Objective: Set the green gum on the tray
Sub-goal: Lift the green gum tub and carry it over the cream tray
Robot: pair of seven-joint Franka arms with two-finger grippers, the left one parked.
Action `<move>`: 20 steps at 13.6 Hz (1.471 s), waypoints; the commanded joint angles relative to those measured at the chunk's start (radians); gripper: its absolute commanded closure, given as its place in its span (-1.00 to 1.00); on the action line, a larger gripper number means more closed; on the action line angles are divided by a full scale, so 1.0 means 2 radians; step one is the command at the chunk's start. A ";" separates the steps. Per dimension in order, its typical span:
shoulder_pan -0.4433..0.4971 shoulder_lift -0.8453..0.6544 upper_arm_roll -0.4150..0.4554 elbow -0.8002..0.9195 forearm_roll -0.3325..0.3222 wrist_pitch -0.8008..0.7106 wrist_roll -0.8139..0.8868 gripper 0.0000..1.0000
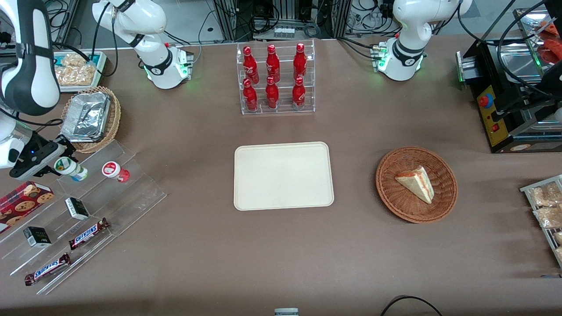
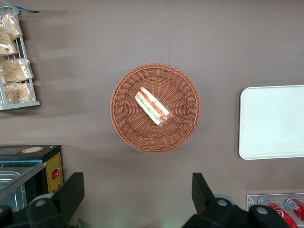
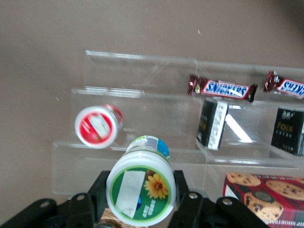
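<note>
**Currently: green gum clamped in gripper at the acrylic rack, tray bare**

- Gripper (image 1: 66,161) sits at the working arm's end of the table, over the top step of the clear stepped acrylic rack (image 1: 131,193). In the right wrist view its 2 black fingers (image 3: 97,190) press against either side of the green gum (image 3: 141,192), so it is closed on the bottle.
- Green gum (image 1: 70,168): white bottle, green-rimmed lid with a flower print, tilted with the lid facing the wrist camera. Cannot tell whether its base touches the rack step or is lifted off it.
- Red-lidded gum bottle (image 1: 115,171) lies just beside it on the next step down, not touching it.
- Lower rack steps carry 2 small black boxes (image 1: 77,208) and 2 Snickers bars (image 1: 88,233). Red cookie box (image 1: 24,199) sits at the rack's end nearest the table edge.
- Tray (image 1: 283,176) lies flat mid-table, well apart from the gripper, nothing on it.
- Wicker basket (image 1: 416,184) with a sandwich wedge (image 1: 416,183) lies toward the parked arm's end, beside the tray.
- Clear rack with 6 red bottles (image 1: 275,77) stands farther from the front camera than the tray.
- Second wicker basket holding a foil tray (image 1: 87,116) sits farther from the front camera than the gripper, near it.
</note>
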 commanded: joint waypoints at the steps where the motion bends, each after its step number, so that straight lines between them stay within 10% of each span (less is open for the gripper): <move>1: 0.045 0.008 0.000 0.036 -0.006 -0.049 0.083 1.00; 15: 0.314 0.124 0.001 0.111 0.003 -0.058 0.580 1.00; 20: 0.377 0.203 0.000 0.179 0.066 -0.037 0.685 1.00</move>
